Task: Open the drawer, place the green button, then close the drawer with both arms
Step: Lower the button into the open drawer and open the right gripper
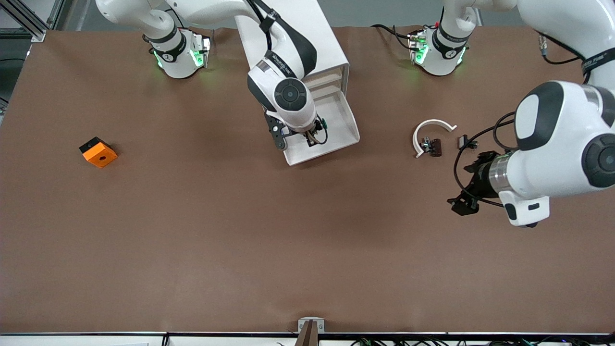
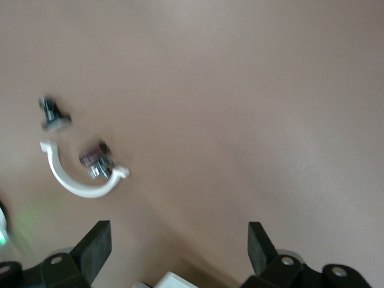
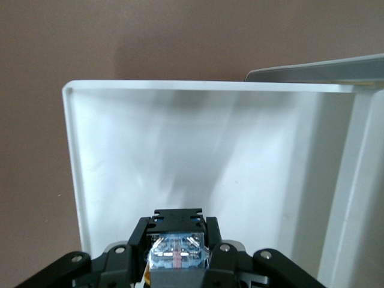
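Holding the button (image 3: 177, 255) over the open drawer (image 1: 336, 126), your right end effector (image 1: 313, 137) is clamped on its stiff, light, slippery body; left end effector (image 2: 180, 246) waits, spread apart.

The table (image 1: 192, 230) is plain brown. The cabinet (image 1: 307, 33) and its open drawer (image 1: 343, 120) are white. The block (image 1: 98, 152) is orange with a black side. Both arms are white with black bands.
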Robot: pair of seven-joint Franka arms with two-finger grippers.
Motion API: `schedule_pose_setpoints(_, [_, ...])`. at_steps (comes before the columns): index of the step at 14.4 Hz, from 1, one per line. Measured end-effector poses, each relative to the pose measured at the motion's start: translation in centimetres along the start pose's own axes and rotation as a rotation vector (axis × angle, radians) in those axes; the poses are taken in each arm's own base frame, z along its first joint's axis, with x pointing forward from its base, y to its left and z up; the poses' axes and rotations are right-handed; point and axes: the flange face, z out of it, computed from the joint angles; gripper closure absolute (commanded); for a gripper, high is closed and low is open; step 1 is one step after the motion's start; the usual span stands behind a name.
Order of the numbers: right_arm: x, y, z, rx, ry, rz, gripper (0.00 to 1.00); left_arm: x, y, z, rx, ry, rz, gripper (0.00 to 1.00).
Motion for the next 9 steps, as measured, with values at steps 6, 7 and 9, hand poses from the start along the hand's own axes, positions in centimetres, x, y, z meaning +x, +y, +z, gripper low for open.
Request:
schedule_pose_setpoints(6, [0.1,-0.4,2.0,-0.005,0.020,-0.006,0.80,-0.3,-1.3,-3.0,-0.015,0.060,0.373,0.00])
schedule_pose_setpoints(7, [0.1,-0.4,2.3,-0.005,0.024,-0.008,0.77,-0.3,-1.5,-3.3,-0.017,0.063,0.408,0.00])
schedule_pose_setpoints(9, [0.0,-0.4,2.6,-0.006,0.029,-0.012,0.54,-0.3,-1.6,-3.6,-0.020,0.070,0.456,0.00])
